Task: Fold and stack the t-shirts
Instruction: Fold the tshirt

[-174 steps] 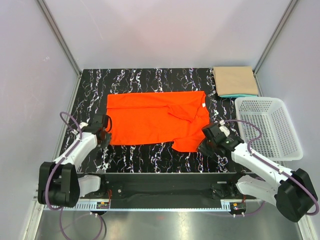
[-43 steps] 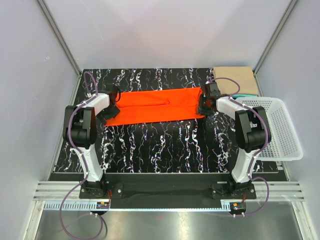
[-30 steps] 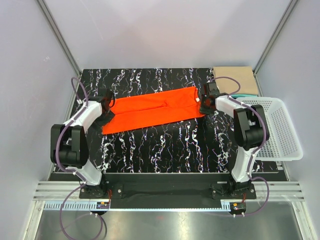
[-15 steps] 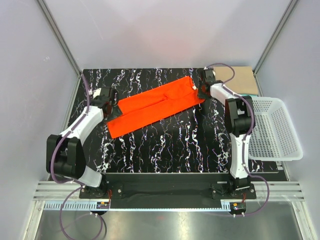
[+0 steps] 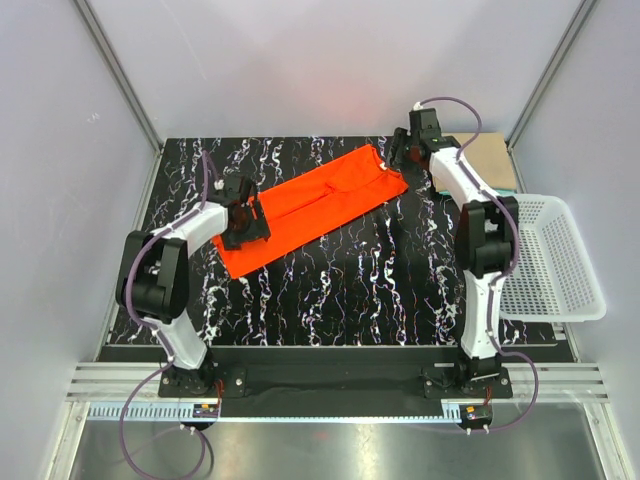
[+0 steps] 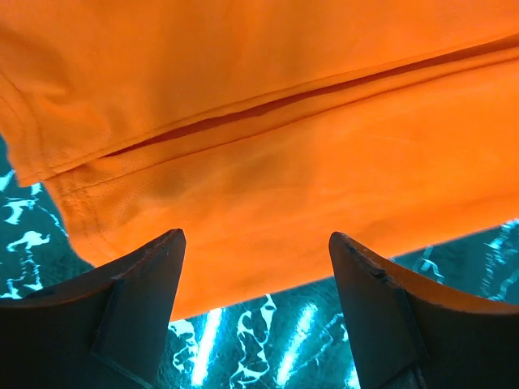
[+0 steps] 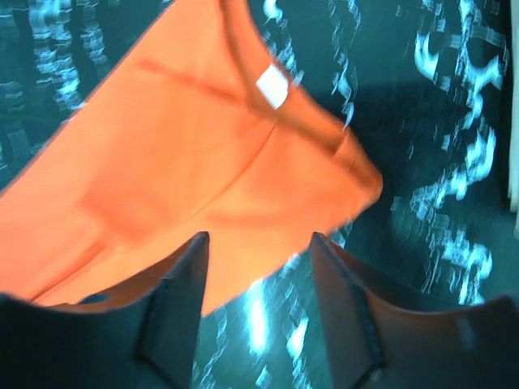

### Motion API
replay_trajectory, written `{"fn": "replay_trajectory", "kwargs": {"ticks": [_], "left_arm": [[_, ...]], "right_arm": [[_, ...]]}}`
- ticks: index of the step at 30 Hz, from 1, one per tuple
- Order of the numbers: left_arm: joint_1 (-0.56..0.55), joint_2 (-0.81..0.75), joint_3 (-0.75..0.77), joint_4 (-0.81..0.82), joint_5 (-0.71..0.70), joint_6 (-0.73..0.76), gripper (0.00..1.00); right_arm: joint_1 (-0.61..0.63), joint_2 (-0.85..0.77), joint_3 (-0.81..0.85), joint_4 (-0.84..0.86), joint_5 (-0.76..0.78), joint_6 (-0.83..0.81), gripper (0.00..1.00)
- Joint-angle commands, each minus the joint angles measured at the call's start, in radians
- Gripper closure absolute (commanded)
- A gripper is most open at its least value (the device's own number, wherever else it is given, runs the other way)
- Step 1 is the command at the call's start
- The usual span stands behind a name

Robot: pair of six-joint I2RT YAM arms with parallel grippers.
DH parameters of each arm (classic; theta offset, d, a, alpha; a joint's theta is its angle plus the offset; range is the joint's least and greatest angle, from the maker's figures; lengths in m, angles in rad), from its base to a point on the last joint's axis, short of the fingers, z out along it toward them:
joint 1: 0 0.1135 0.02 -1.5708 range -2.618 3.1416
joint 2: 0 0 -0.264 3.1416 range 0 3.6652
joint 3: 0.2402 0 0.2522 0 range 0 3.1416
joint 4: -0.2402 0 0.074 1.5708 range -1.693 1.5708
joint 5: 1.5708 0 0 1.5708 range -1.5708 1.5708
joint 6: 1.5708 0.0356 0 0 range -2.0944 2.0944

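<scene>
While the left pincer hung released, fingers spread over the near-left end of the orange-red t-shirt, right pincer also unclenched above the collar end, white label showing, shirt folded into a long strip lying diagonally on the marbled table, folded tan shirt at the far right corner, white basket just beside it

The left arm is built of smooth white shell links joined by bulky black rounded joint housings. The right arm is its twin. Each stands on a black block: the left base at seven o'clock in the overhead view, the right base at five o'clock. A thin purple cable loops along the left arm, and another purple cable along the right. The left gripper has two dark grey wedge-shaped fingers with slanted inner faces. The right gripper has the same pair.
</scene>
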Motion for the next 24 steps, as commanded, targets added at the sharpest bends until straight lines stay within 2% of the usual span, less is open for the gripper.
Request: {"fn": "replay_trajectory", "kwargs": {"ticks": [1, 6, 11, 14, 15, 20, 24], "left_arm": [[0.013, 0.012, -0.041, 0.008, 0.006, -0.064, 0.22], [0.047, 0.013, -0.136, 0.029, 0.008, -0.135, 0.22], [0.044, -0.140, -0.283, 0.078, 0.022, -0.241, 0.22], [0.039, -0.197, -0.348, 0.065, 0.011, -0.301, 0.22], [0.039, -0.206, -0.360, 0.051, 0.009, -0.315, 0.22], [0.033, -0.309, -0.425, 0.062, 0.041, -0.361, 0.21], [0.015, -0.326, -0.368, 0.080, 0.138, -0.297, 0.21]], "right_arm": [[-0.005, -0.176, -0.100, 0.011, -0.081, 0.107, 0.38], [-0.005, -0.307, -0.338, 0.158, -0.143, 0.235, 0.35], [-0.018, -0.370, -0.522, 0.309, -0.164, 0.302, 0.35], [-0.049, -0.359, -0.616, 0.442, -0.224, 0.374, 0.36], [-0.057, -0.355, -0.663, 0.535, -0.241, 0.393, 0.37], [-0.078, -0.263, -0.687, 0.640, -0.270, 0.439, 0.38], [-0.089, -0.181, -0.642, 0.634, -0.253, 0.456, 0.40]]}}
